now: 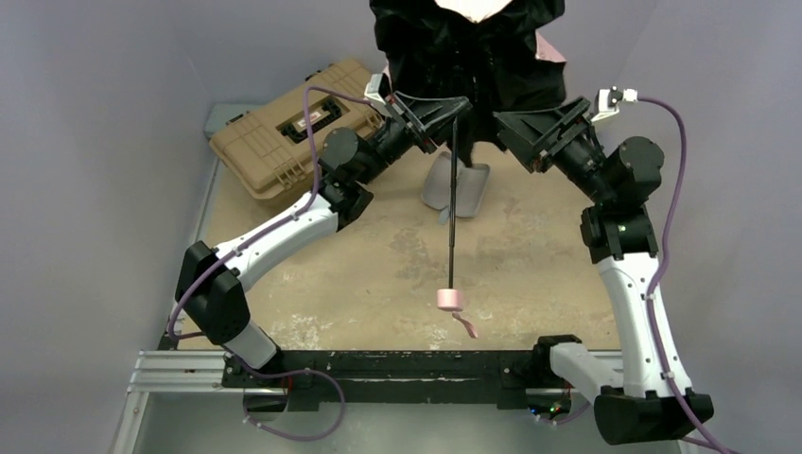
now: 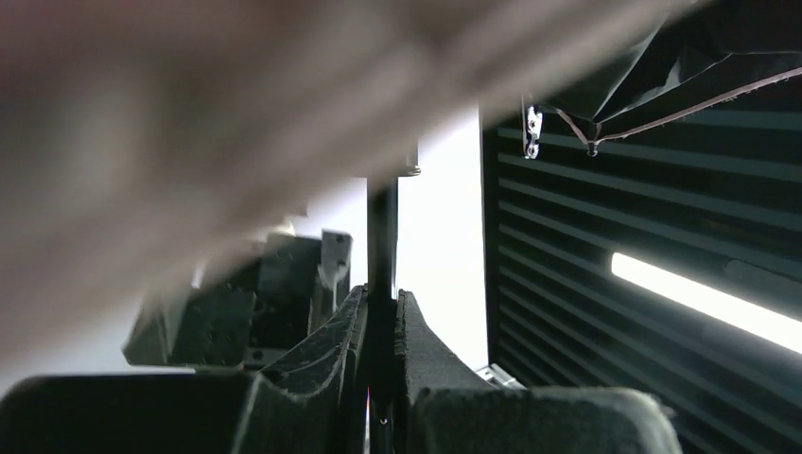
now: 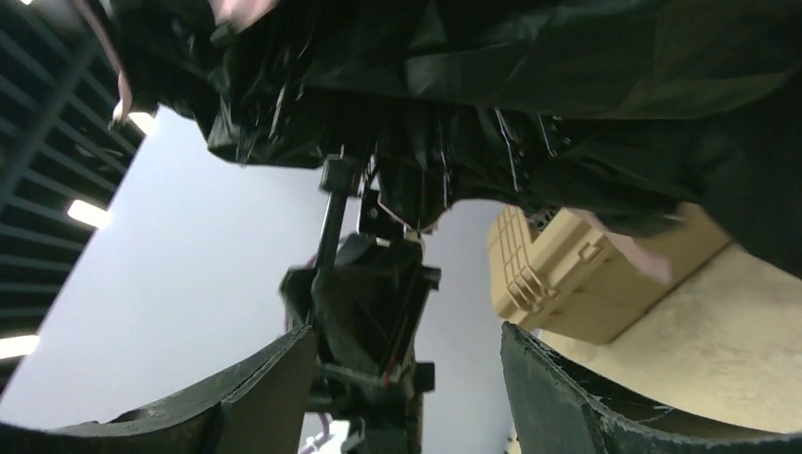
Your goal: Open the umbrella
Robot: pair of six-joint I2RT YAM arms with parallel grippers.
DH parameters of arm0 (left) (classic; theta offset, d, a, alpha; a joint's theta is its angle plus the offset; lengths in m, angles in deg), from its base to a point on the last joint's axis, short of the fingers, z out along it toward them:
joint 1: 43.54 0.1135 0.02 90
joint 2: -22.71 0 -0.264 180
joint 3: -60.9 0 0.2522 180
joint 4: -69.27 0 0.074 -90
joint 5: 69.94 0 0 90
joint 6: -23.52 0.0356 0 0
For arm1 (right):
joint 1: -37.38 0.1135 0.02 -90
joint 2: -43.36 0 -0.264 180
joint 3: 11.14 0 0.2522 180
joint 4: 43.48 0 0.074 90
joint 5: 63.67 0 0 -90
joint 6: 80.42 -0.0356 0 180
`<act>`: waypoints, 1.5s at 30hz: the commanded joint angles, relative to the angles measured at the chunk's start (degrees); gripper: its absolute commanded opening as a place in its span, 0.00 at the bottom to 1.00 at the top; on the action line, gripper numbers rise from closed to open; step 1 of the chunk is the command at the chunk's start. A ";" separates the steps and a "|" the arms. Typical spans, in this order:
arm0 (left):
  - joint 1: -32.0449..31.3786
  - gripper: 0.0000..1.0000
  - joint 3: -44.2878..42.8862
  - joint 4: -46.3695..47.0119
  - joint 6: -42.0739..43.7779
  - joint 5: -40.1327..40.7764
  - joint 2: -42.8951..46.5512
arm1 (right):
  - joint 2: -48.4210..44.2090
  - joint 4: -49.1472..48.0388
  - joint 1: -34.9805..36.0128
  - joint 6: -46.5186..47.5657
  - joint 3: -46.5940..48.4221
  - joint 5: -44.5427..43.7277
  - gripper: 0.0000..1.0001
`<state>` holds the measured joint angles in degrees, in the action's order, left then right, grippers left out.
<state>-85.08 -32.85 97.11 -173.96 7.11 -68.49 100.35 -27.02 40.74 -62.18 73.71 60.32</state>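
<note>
My left gripper (image 1: 456, 112) is clamped on the thin black shaft (image 1: 453, 208) of the pale pink fabric umbrella (image 1: 463, 43), held handle-down above the sandy tabletop (image 1: 539, 274) — its crumpled black lining hangs bunched, not spread — while my right gripper (image 1: 515, 128) gapes beside it, holding nothing.

The top camera is fixed high behind the arm bases (image 1: 251, 352) and looks down and forward from a distance, covering the whole counter (image 1: 530, 274), the umbrella (image 1: 463, 57) and the tan case (image 1: 284, 142). The left wrist camera looks steeply up along the left claw (image 2: 382, 301), very close to the umbrella shaft, toward the slatted ceiling (image 2: 662, 218). The right wrist camera tilts up past the right claw (image 3: 402, 359) from close under the canopy, sharing the left claw, shaft and case with the top view.
</note>
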 commanded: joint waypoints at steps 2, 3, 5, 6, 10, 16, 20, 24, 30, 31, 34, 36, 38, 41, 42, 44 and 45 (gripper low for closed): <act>-1.82 0.00 0.74 7.31 -1.56 0.43 0.78 | 3.17 -17.76 0.30 -8.81 -1.55 -0.92 0.68; -2.18 0.00 1.12 6.36 -1.32 0.04 1.39 | 3.92 -18.29 0.25 -8.87 -1.16 -0.97 0.67; -2.76 0.00 2.32 6.34 -1.29 0.00 1.81 | 5.57 -19.77 0.41 -9.18 -0.63 -0.56 0.64; -3.02 0.00 2.90 6.64 -1.38 0.03 2.01 | 6.19 -21.21 0.60 -9.40 -0.56 -0.34 0.64; -3.93 0.00 5.08 6.83 -1.47 0.51 2.73 | 8.43 -23.23 2.75 -8.93 -0.10 0.41 0.61; -4.32 0.00 4.34 6.84 -1.35 0.19 2.17 | 9.14 -23.39 6.40 -6.94 -0.71 -0.33 0.59; -4.39 0.00 3.96 6.21 -0.83 0.03 2.10 | 8.65 -21.56 7.06 -5.77 -1.21 -1.25 0.47; -4.47 0.00 3.78 6.20 -0.80 -0.12 1.87 | 8.70 -20.38 7.38 -5.21 -1.31 -1.79 0.38; -4.62 0.00 3.78 6.95 -0.75 -0.06 1.80 | 9.95 -19.32 8.38 -4.48 -0.66 -1.31 0.34; -4.67 0.00 3.90 6.99 -0.85 -0.06 1.81 | 10.16 -19.27 8.71 -4.40 -0.61 -1.30 0.34; -4.76 0.00 4.04 7.23 -0.93 -0.27 1.77 | 10.74 -18.50 10.02 -3.79 -0.08 -1.17 0.32; -4.71 0.00 3.92 7.26 -0.91 -0.39 1.58 | 10.94 -17.78 10.94 -3.11 0.06 -1.44 0.32; -4.70 0.00 3.70 7.31 -0.89 -0.66 1.33 | 10.95 -17.56 11.43 -2.74 -0.12 -1.90 0.31; -4.80 0.00 3.80 7.70 -0.95 -0.92 1.11 | 11.31 -17.88 11.48 -2.56 0.02 -2.20 0.30; -4.80 0.00 3.96 7.92 -0.97 -0.81 1.23 | 11.44 -17.57 11.42 -2.30 0.36 -2.37 0.29; -4.83 0.00 4.13 7.72 -0.93 -0.72 1.66 | 11.65 -17.10 11.42 -1.89 0.85 -3.00 0.28; -4.79 0.00 4.13 7.59 -0.83 -0.80 1.86 | 11.72 -16.74 11.49 -1.81 1.12 -3.56 0.28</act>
<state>-89.38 -26.73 97.85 -175.39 6.67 -68.80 111.81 -43.90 51.21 -66.45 72.03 56.87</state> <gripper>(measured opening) 0.076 0.288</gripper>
